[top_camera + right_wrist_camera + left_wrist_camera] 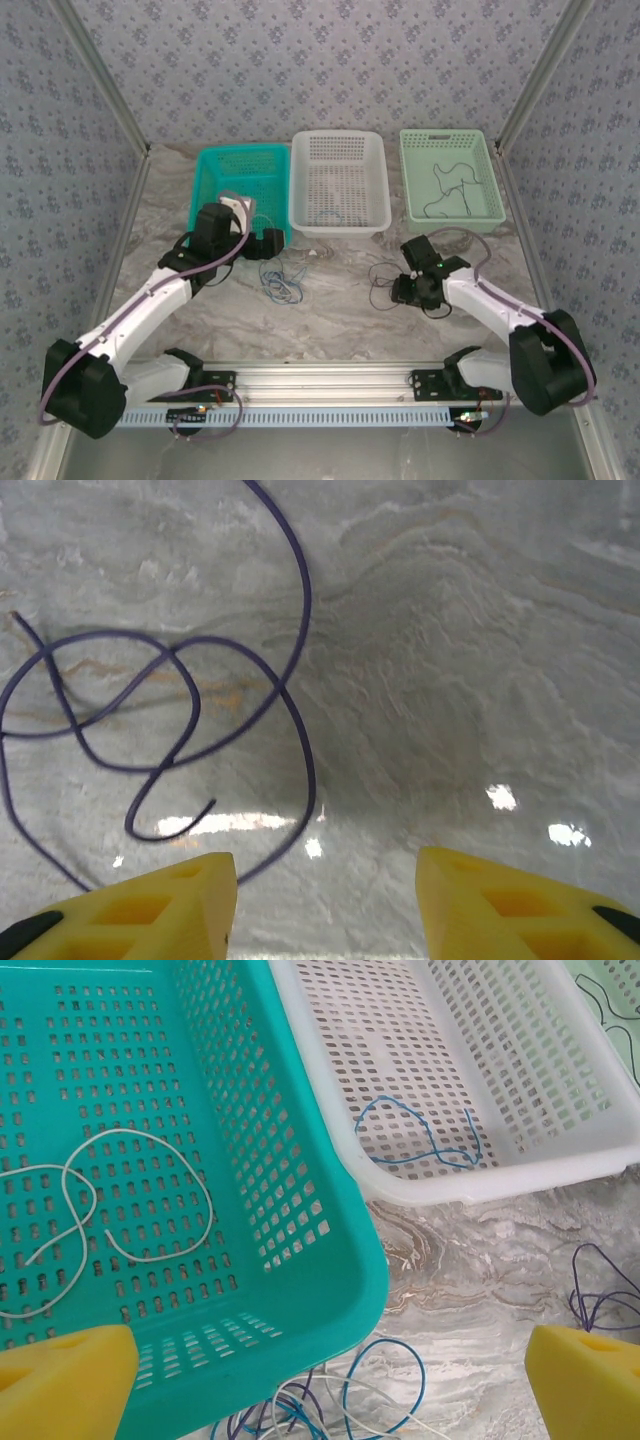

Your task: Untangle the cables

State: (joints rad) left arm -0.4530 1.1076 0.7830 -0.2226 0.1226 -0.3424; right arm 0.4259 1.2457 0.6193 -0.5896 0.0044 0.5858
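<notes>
L gripper (322, 1385) jaws wide apart, nothing btwn, hovers over front corner of teal basket (345, 1280). Cream cable (150, 1195) loops inside teal basket. Blue cable (415, 1140) lies in white basket (520, 1173), right beside the teal one. Mixed tangle (330, 1405) of blue, pale and purple wires on marble table (470, 1260), just in front of teal basket, under L gripper. R gripper (327, 900) jaws apart, gap empty, low over table. Dark purple cable (180, 705) looped flat on table just beside the gap, one strand close to a finger; contact can't tell. Green basket (448, 137) at far right w/ dark cable (452, 188) inside.
</notes>
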